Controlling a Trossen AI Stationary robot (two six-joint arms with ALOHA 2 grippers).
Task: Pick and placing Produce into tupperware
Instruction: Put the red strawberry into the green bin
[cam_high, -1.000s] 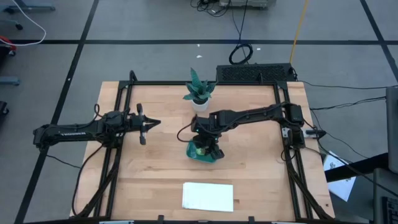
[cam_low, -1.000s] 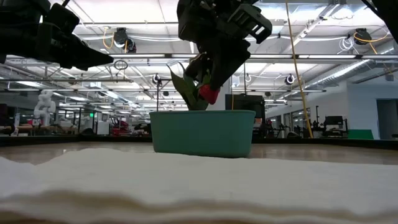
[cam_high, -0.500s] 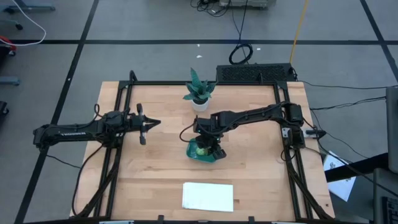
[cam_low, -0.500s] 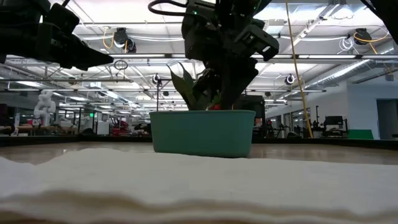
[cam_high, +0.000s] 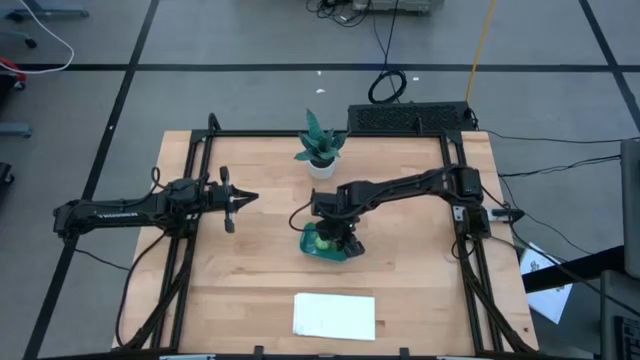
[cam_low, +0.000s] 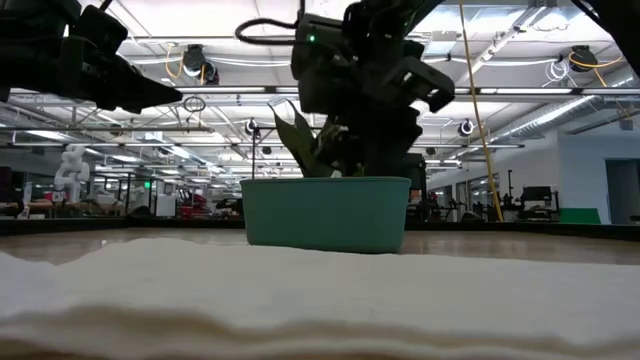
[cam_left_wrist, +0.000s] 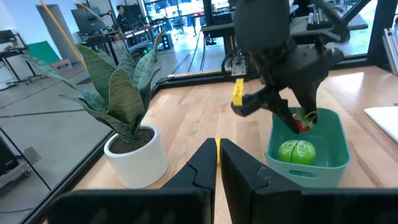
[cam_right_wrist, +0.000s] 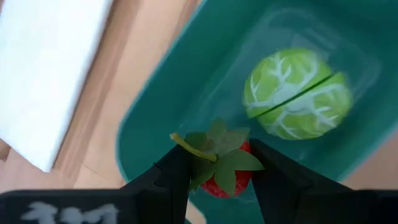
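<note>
My right gripper (cam_high: 333, 238) reaches down into the teal tupperware (cam_high: 345, 252) near the table's middle, shut on the dark red piece (cam_right_wrist: 228, 180), which has green leaves on top. The round light-green piece (cam_right_wrist: 297, 93) lies on the tupperware's floor beside it (cam_left_wrist: 297, 151). In the low view the tupperware's wall (cam_low: 325, 212) hides both pieces. Small yellow bits show in the left wrist view. My left gripper (cam_high: 240, 199) hovers shut over the table's left part, away from everything. My right gripper pinches the dark red piece (cam_left_wrist: 303, 125) between its two fingers (cam_right_wrist: 177, 174), one on each side of it. The fingers come from above, pointing down into the tupperware. The leafy top (cam_right_wrist: 217, 149) faces up toward the wrist. Whether the piece touches the floor, I cannot tell.
A spiky potted plant in a white pot (cam_high: 320, 150) stands just beyond the tupperware, toward the far edge. A white flat sheet (cam_high: 334, 315) lies near the near edge. Black frame rails (cam_high: 195, 160) run along the table's left and right sides.
My right gripper has moved down into the tupperware with the red piece held shut in it. In the low view the piece hung above the rim a second ago and now sits behind the wall.
</note>
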